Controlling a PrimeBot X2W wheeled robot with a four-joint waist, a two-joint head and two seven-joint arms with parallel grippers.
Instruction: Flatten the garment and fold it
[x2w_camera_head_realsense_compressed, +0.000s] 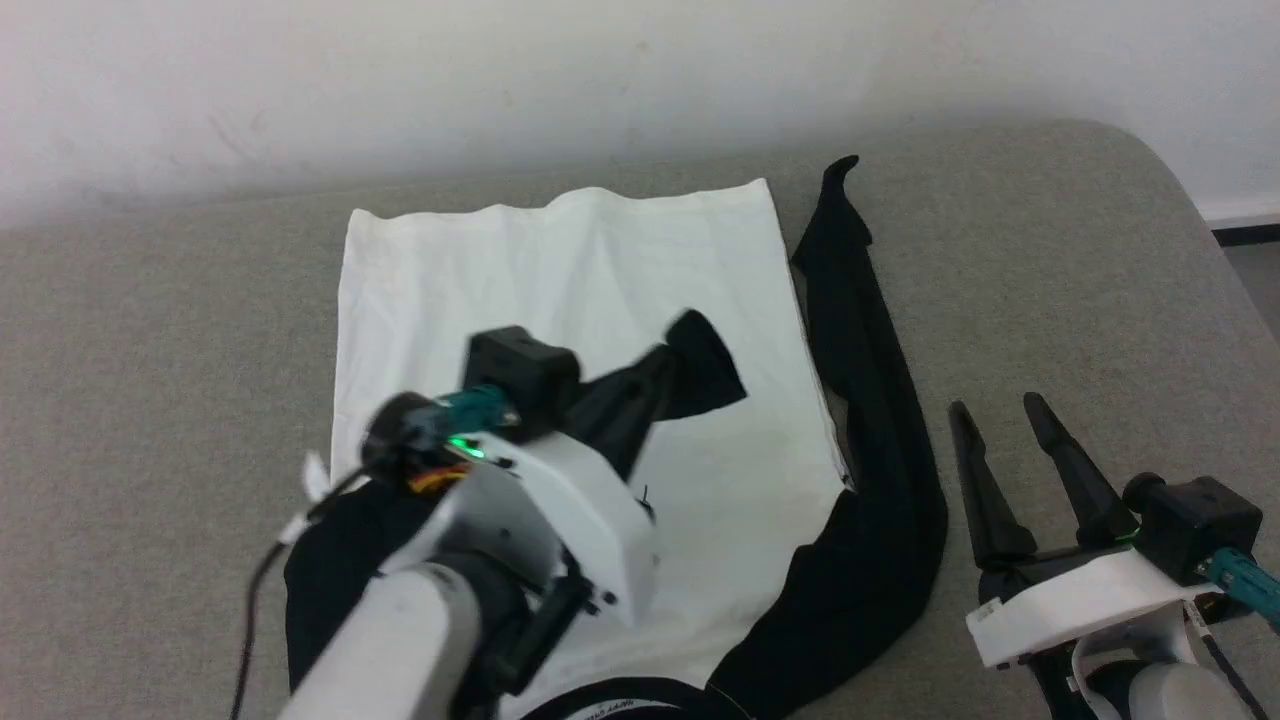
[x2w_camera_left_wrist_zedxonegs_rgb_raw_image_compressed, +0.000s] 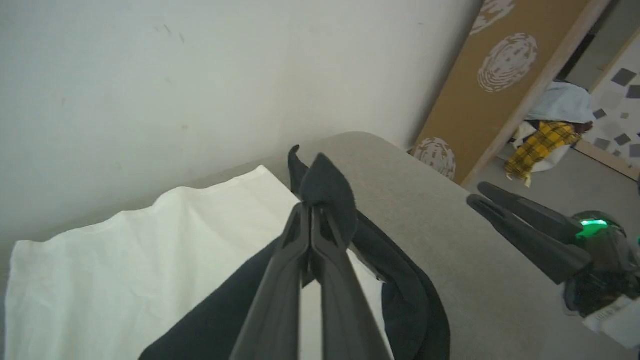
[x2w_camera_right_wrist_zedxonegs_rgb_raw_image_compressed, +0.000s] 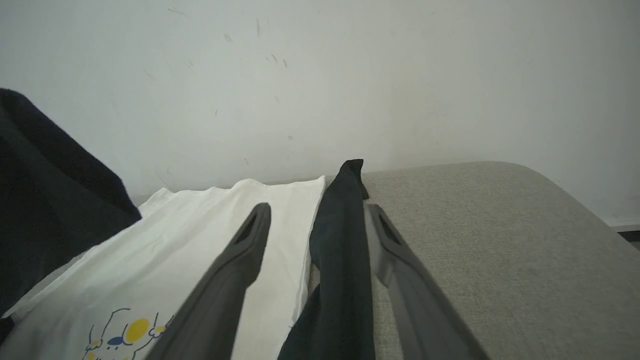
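Note:
The garment (x2w_camera_head_realsense_compressed: 560, 290) lies on the grey padded surface, white body spread flat with its hem toward the wall. My left gripper (x2w_camera_head_realsense_compressed: 665, 365) is shut on the cuff of the left black sleeve (x2w_camera_head_realsense_compressed: 705, 375), holding it lifted over the white body; the left wrist view shows the pinched cuff (x2w_camera_left_wrist_zedxonegs_rgb_raw_image_compressed: 327, 192) above the closed fingertips of that gripper (x2w_camera_left_wrist_zedxonegs_rgb_raw_image_compressed: 309, 207). The right black sleeve (x2w_camera_head_realsense_compressed: 870, 420) stretches along the shirt's right edge. My right gripper (x2w_camera_head_realsense_compressed: 992, 410) rests open, just right of that sleeve (x2w_camera_right_wrist_zedxonegs_rgb_raw_image_compressed: 342, 240). The yellow-and-blue print (x2w_camera_right_wrist_zedxonegs_rgb_raw_image_compressed: 125, 332) shows near the collar.
The grey surface (x2w_camera_head_realsense_compressed: 1050, 280) runs back to a white wall (x2w_camera_head_realsense_compressed: 600, 70) and rounds off at the far right corner. Beyond that edge stand a brown board with white round patterns (x2w_camera_left_wrist_zedxonegs_rgb_raw_image_compressed: 500, 85) and a pile of clothes (x2w_camera_left_wrist_zedxonegs_rgb_raw_image_compressed: 542, 142).

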